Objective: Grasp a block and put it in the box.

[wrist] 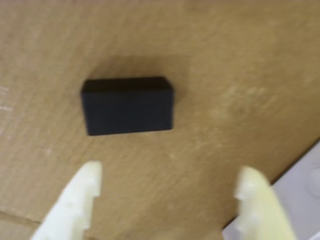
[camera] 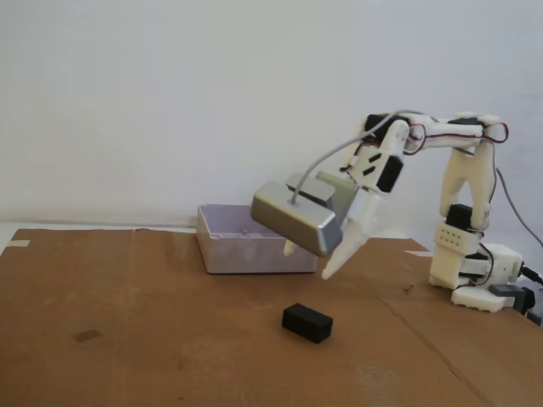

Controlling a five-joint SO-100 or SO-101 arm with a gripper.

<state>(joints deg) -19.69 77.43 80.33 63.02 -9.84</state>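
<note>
The small matte black block [wrist: 128, 105] lies flat on the brown cardboard, ahead of my gripper [wrist: 170, 182] in the wrist view. Both pale fingertips [wrist: 89, 180] stand wide apart below it, open and holding nothing. From the fixed view, the block [camera: 307, 322] rests on the cardboard near the middle. My gripper [camera: 310, 261] hangs above and slightly behind it, clear of the surface. The pale lilac-grey box [camera: 246, 242] sits behind, at the back of the cardboard; a corner of it [wrist: 305, 187] shows at the wrist view's lower right.
Brown cardboard sheet [camera: 127, 339] covers the table. The arm's white base [camera: 475, 271] stands at the right edge with cables beside it. A silver camera housing [camera: 293, 219] rides on the wrist, in front of the box. White wall behind.
</note>
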